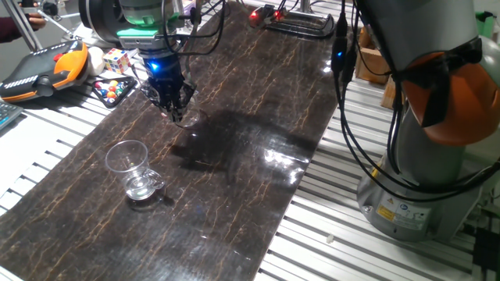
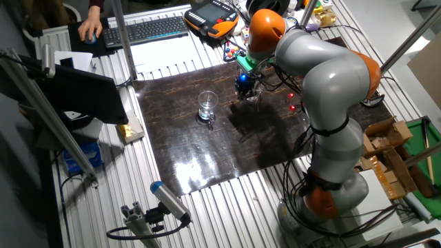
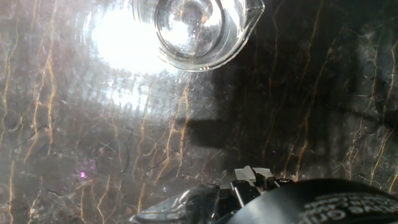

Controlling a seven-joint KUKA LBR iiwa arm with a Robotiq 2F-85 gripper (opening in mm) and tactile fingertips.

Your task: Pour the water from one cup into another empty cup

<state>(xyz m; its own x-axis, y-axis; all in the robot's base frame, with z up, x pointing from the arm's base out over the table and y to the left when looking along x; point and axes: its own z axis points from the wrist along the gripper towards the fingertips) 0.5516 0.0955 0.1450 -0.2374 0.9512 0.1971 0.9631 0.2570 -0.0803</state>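
The larger clear cup (image 1: 131, 165) with a small looped handle stands upright on the dark mat at the front left; it also shows in the other fixed view (image 2: 207, 105). Any water in it is too faint to make out. My gripper (image 1: 176, 113) hangs low over the mat behind and to the right of it, apart from it, fingers drawn together and empty. A clear glass cup (image 3: 199, 28), which I take for the smaller one, stands just beyond my fingertips (image 3: 252, 177), seen from above. In the fixed view it is only a faint outline (image 1: 188, 119) beside the gripper.
A dark marbled mat (image 1: 234, 203) covers the slatted table. An orange teach pendant (image 1: 47, 66), a Rubik's cube (image 1: 117, 58) and a tray of coloured balls (image 1: 112, 88) lie at the back left. The arm's base (image 1: 414, 195) stands at the right. A keyboard (image 2: 145, 29) lies behind.
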